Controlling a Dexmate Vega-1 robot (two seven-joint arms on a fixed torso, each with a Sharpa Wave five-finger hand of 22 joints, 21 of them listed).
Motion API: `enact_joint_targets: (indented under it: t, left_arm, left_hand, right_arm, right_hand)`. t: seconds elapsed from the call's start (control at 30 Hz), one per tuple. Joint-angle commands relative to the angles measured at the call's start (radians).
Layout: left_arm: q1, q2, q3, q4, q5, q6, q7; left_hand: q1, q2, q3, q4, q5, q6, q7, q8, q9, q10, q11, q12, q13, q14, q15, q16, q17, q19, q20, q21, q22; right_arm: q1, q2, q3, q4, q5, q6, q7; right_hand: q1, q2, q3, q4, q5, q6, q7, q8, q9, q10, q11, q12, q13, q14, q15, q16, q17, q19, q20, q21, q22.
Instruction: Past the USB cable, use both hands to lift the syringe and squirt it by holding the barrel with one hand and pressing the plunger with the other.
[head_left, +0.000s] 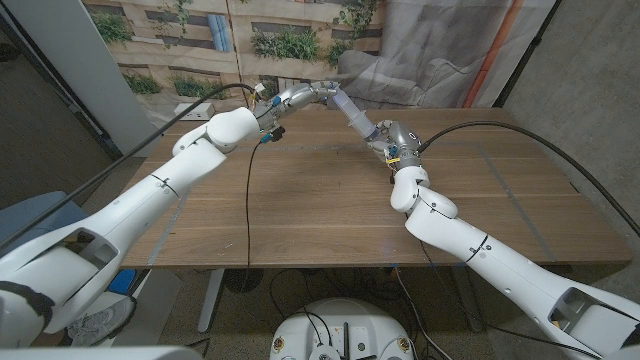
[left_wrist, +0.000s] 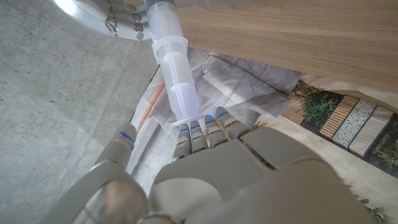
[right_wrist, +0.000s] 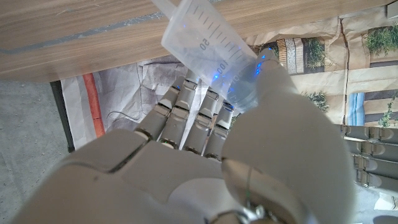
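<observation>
The clear syringe (head_left: 352, 112) hangs in the air over the table's far edge, slanting between my two hands. My right hand (head_left: 392, 140) grips the graduated barrel (right_wrist: 214, 46), its thumb (right_wrist: 273, 81) wrapped over it. My left hand (head_left: 298, 98) is at the other end, where its fingertips (left_wrist: 199, 134) curl against the end of the plunger (left_wrist: 174, 74). The plunger stands drawn out of the barrel. A thin black USB cable (head_left: 247, 195) runs across the wooden table (head_left: 330, 215) from near my left wrist toward the front edge.
Thick black cables (head_left: 520, 135) trail off both arms over the table's sides. Behind the far edge hang a grey tarpaulin (head_left: 420, 50) and a planter-printed backdrop (head_left: 270, 40). A crumpled sheet (left_wrist: 249, 87) lies on the floor below.
</observation>
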Motion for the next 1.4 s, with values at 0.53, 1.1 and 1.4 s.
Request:
enact_joint_targets:
  t: [0.53, 1.1, 1.4]
  left_arm:
    - [-0.036, -0.022, 0.026, 0.049, -0.019, -0.014, -0.054]
    - [-0.045, -0.034, 0.036, 0.078, -0.037, -0.024, -0.078]
    - [-0.052, -0.049, 0.048, 0.101, -0.046, -0.031, -0.094]
  left_hand:
    - [-0.008, 0.067, 0.004, 0.006, 0.006, 0.008, 0.004, 0.004, 0.003, 0.009, 0.002, 0.001, 0.001, 0.017, -0.041, 0.002, 0.002, 0.000, -0.064, 0.008, 0.004]
    - [-0.009, 0.066, 0.007, 0.008, 0.006, 0.010, 0.006, 0.004, 0.003, 0.011, 0.004, 0.000, 0.001, 0.022, -0.038, 0.002, 0.002, 0.001, -0.064, 0.008, 0.004]
    - [-0.010, 0.066, 0.008, 0.009, 0.006, 0.009, 0.007, 0.003, 0.003, 0.010, 0.005, 0.000, 0.001, 0.023, -0.035, 0.001, 0.002, 0.000, -0.064, 0.008, 0.004]
  right_arm:
    - [0.012, 0.032, 0.006, 0.030, 0.014, 0.024, -0.022]
    - [0.017, 0.058, 0.007, 0.046, 0.032, 0.050, -0.038]
    - [0.021, 0.065, 0.008, 0.055, 0.032, 0.057, -0.049]
  right_hand:
    - [0.127, 0.118, -0.006, 0.002, 0.007, 0.057, -0.050, -0.003, 0.003, 0.069, -0.060, -0.001, 0.011, 0.034, -0.191, -0.004, 0.010, 0.012, -0.107, 0.005, 0.006]
    - [0.136, 0.119, -0.009, 0.003, 0.009, 0.056, -0.050, -0.008, 0.003, 0.070, -0.060, -0.006, 0.014, 0.037, -0.192, -0.005, 0.017, 0.011, -0.107, 0.004, 0.006]
    - [0.140, 0.119, -0.012, 0.004, 0.010, 0.056, -0.049, -0.010, 0.004, 0.070, -0.060, -0.009, 0.016, 0.038, -0.192, -0.006, 0.021, 0.012, -0.107, 0.004, 0.006]
